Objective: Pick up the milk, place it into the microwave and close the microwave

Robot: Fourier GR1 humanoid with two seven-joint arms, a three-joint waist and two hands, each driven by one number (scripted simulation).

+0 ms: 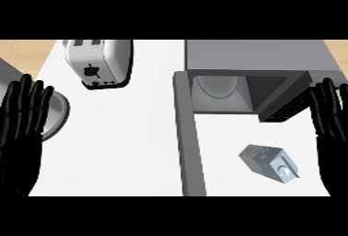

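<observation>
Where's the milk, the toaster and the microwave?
milk (267, 161), head view, on its grey side.
toaster (102, 59), head view, on its silver side.
microwave (258, 54), head view, on its grey top.

Milk carton (268, 162): grey, is lying tipped on the white counter (136, 147), round cap pointing lower right, just in front of the microwave (258, 57), not touching it. Microwave: grey box, is standing open, door (185, 138) hanging out at its left, turntable (217, 86) showing inside.
</observation>
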